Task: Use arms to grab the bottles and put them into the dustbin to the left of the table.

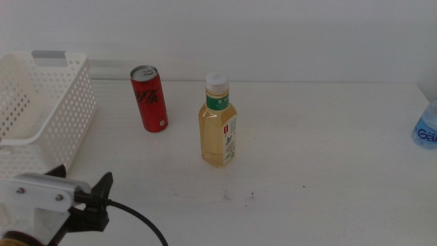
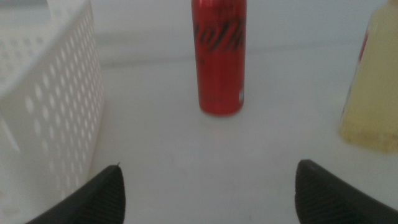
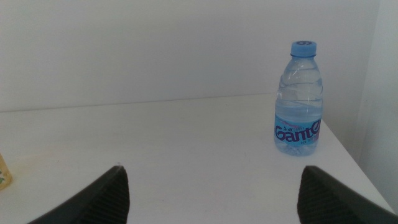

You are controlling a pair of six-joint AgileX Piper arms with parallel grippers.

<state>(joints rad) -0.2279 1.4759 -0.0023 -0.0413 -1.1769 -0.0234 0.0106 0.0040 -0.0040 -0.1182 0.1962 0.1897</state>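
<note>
Standing upright on the white tabletop (image 1: 328,171), the red can (image 1: 149,99) is seen near the dustbin (image 1: 41,102), with the tea bottle (image 1: 218,123) just to its right, apart from it. The water bottle (image 1: 427,126) is placed well apart, at the far right edge. The left claw (image 1: 85,201) is held low at the near left, beside the dustbin's wall, jaws spread wide and empty, pointed at the can (image 2: 219,59). The right claw (image 3: 211,193) is also spread open, nothing gripped, with the water bottle (image 3: 298,99) ahead of it
</note>
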